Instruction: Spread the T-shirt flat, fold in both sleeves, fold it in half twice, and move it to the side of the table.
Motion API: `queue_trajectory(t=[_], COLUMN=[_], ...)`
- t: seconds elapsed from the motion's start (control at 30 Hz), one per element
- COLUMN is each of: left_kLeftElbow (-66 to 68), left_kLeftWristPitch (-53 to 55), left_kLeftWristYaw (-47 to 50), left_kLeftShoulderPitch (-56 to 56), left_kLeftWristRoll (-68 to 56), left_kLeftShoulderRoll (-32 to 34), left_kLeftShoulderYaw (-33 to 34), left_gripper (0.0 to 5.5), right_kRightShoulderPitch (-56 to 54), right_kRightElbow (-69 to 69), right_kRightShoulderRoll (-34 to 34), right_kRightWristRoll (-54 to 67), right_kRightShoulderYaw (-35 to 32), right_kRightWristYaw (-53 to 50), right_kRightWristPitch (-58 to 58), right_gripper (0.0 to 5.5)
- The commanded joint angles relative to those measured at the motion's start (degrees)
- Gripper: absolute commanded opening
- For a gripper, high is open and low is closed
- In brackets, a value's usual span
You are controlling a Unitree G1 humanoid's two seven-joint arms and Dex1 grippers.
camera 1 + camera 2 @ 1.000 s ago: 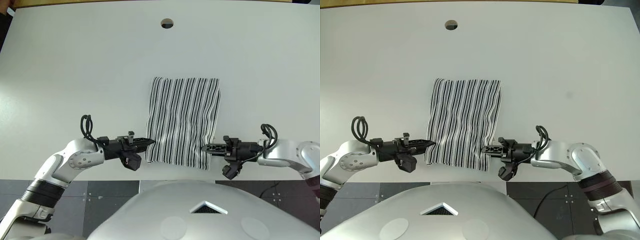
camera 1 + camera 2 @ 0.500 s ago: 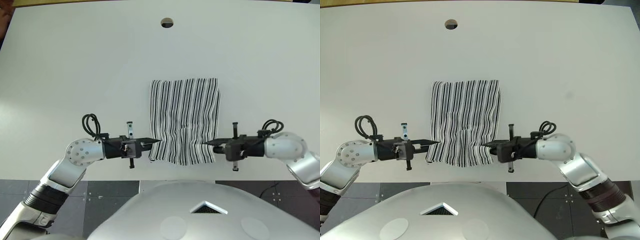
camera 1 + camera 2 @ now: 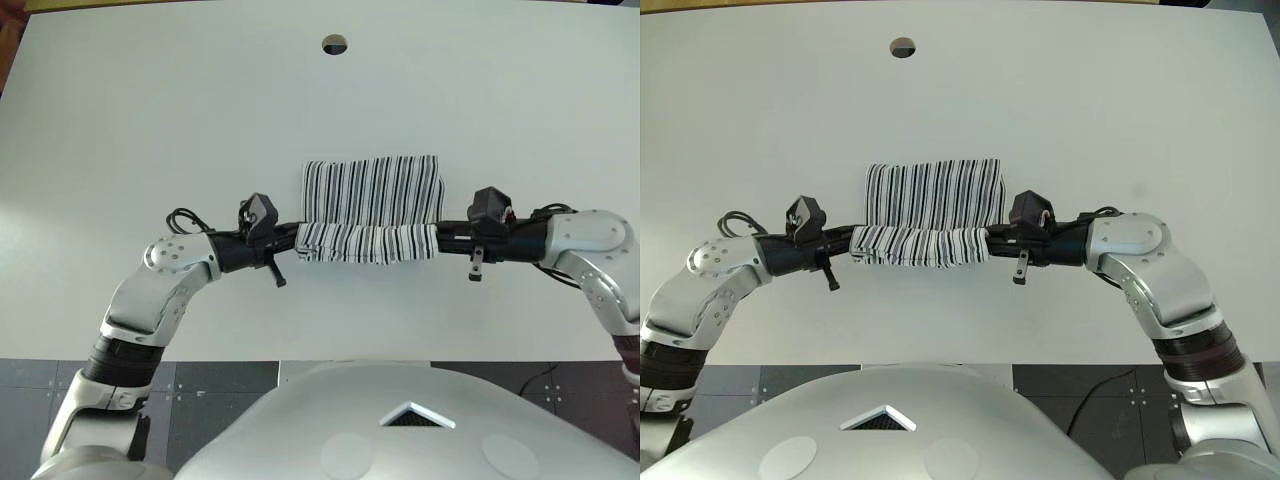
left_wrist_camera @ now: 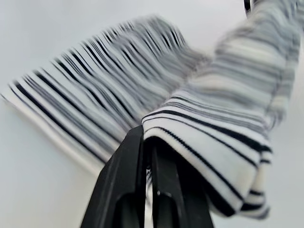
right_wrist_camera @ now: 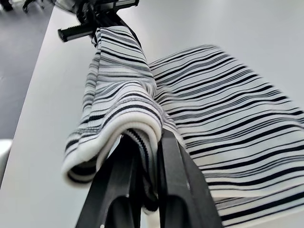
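Left wrist view: left gripper (image 4: 147, 142) partly under blurred, cut-off T-shirt (image 4: 209, 128) fold

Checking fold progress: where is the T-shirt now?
Eye views: the T-shirt sits on the table, nearer the robot than the hole, far half flat, near edge held up between the left end effector and right end effector.
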Motion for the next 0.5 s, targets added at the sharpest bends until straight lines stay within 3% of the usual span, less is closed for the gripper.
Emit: queue_trajectory(t=[0.03, 0.5], left_kLeftElbow=[0.42, 10.55], left_kLeftWristPitch=[6.82, 17.45], left_kLeftWristYaw=[3.81, 13.31], left_kLeftShoulderPitch=[-3.76, -10.52], left_kLeftWristRoll=[-2.03, -4.60], left_kLeftShoulderRoll=[-4.53, -15.91], left_kLeftShoulderYaw=[0.99, 9.48], left_gripper=[0.10, 0.10], right_kRightShoulderPitch=[-4.00, -15.32], right_kRightElbow=[3.15, 19.48], right_kRightShoulderRoll=[3.34, 16.55], right_kRightWristRoll=[1.46, 1.82], right_kRightShoulderYaw=[-0.99, -5.19], right_kRightWristYaw=[-1.37, -12.55], right_kRightWristPitch=[5.59, 23.28], right_gripper=[0.24, 0.24])
